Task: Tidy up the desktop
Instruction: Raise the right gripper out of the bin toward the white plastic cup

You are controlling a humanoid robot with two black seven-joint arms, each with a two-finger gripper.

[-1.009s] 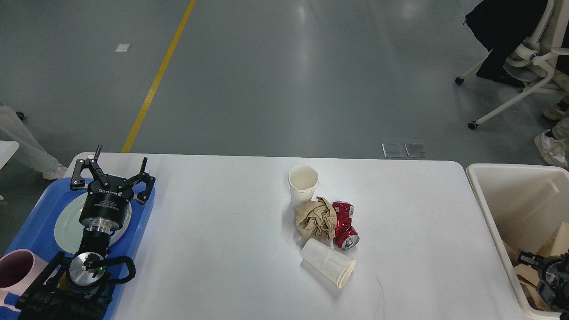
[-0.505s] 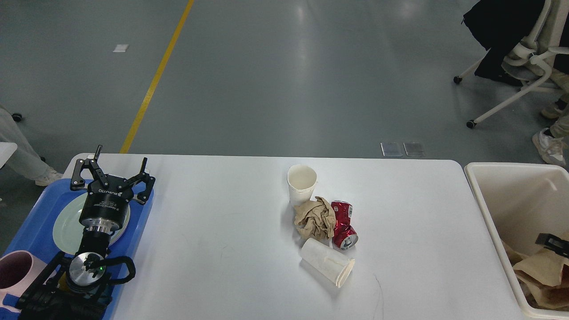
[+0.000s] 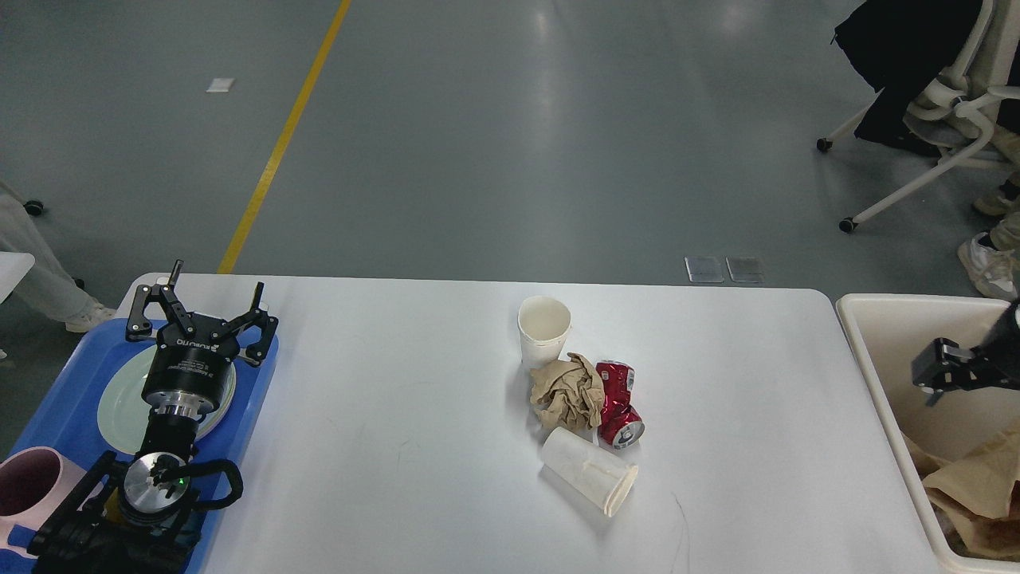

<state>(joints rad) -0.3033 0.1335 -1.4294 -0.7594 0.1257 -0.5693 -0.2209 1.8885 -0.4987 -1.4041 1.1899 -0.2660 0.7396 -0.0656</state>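
White worktop (image 3: 414, 414) spanning the view, between blue tray (image 3: 76, 399) at left and cream bin (image 3: 876, 359) at right. Near centre, a tight cluster: upright paper cup (image 3: 544, 328), crumpled brown paper (image 3: 567, 393), crushed red can (image 3: 618, 402) touching the paper, second paper cup (image 3: 590, 481) lying on its side. Left gripper (image 3: 203, 307) above the tray's pale plate (image 3: 119, 402), fingers spread wide, holding nothing. Right gripper (image 3: 944, 371) over the bin, dark and partly cut off; opening cannot be told. Brown paper (image 3: 976, 486) inside the bin.
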